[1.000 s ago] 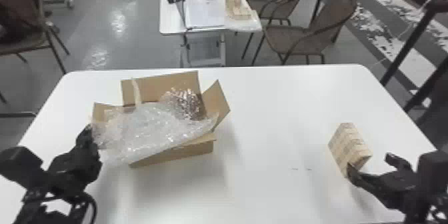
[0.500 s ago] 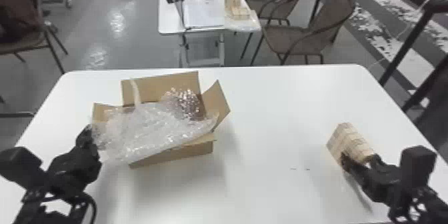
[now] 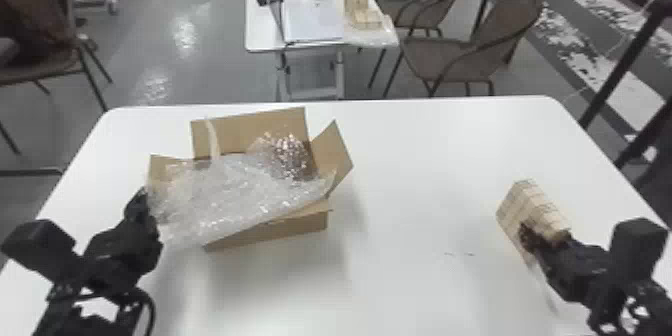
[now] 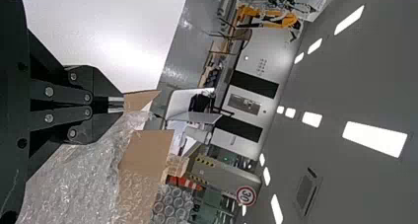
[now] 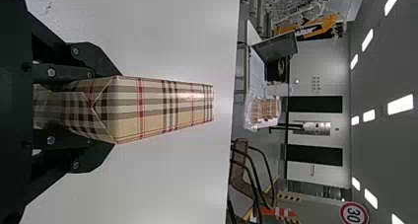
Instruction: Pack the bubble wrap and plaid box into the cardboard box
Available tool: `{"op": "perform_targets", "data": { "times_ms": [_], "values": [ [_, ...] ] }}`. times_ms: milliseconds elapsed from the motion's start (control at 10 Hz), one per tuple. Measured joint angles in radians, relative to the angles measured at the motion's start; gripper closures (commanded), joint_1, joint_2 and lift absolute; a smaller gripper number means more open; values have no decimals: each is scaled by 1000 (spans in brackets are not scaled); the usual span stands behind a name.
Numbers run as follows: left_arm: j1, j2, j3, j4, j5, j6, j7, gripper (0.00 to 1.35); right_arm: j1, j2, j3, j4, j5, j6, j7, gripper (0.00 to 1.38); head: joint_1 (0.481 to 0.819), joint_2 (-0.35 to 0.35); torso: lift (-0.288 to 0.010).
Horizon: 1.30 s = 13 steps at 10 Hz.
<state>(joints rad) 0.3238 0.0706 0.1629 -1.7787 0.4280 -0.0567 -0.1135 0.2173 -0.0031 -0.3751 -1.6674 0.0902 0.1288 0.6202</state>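
Note:
The cardboard box point(image 3: 295, 223) stands with its flaps up on the table's left half. Bubble wrap point(image 3: 235, 195) lies bunched across its opening and spills over the near left side. My left gripper point(image 3: 140, 200) is at the wrap's left edge; in the left wrist view that gripper point(image 4: 117, 104) is shut, its tips close to a cardboard flap point(image 4: 139, 99), with bubble wrap point(image 4: 74, 184) beside them. On the right, my right gripper point(image 3: 542, 240) holds the near end of the plaid box point(image 3: 530, 205). In the right wrist view, the right gripper point(image 5: 93, 110) has the plaid box point(image 5: 162, 105) clasped between its fingers.
The white table point(image 3: 425, 160) has free room between the cardboard box and the plaid box. Beyond its far edge are a second table point(image 3: 260, 35) with items on it and some chairs point(image 3: 450, 55).
My right gripper has come leftward onto the plaid box and taken hold of it; the box has shifted slightly. My left arm, the cardboard box and the wrap look unmoved.

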Motion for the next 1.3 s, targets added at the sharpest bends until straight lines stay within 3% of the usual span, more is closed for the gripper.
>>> {"op": "perform_targets", "data": {
  "times_ms": [400, 600, 700, 900, 1000, 1100, 1300],
  "values": [
    [-4, 0, -4, 4, 1, 0, -2, 1204, -11, 0, 111, -190, -131, 43, -1, 1018, 695, 71, -120],
    [-9, 0, -10, 10, 2, 0, -2, 1204, -64, 0, 196, -267, -226, 166, 1, 1018, 695, 115, -120],
    [-12, 0, -14, 12, 3, 0, -2, 1205, -101, -15, 253, -268, -299, 234, 9, 1018, 695, 159, -120],
    [-21, 1, -20, 18, 3, 3, -3, 1204, -179, -80, 353, -234, -435, 323, 56, 1018, 695, 227, -120],
    [-25, 1, -23, 21, 3, 5, -4, 1204, -223, -81, 375, -200, -464, 374, 139, 1018, 695, 243, -120],
    [-29, 2, -26, 23, 3, 8, -5, 1204, -269, -64, 391, -143, -489, 410, 224, 1018, 695, 273, -120],
    [-38, 7, -35, 30, 4, 9, -6, 1204, -334, -28, 428, -51, -531, 452, 292, 1018, 695, 312, -120]
  ]
}}
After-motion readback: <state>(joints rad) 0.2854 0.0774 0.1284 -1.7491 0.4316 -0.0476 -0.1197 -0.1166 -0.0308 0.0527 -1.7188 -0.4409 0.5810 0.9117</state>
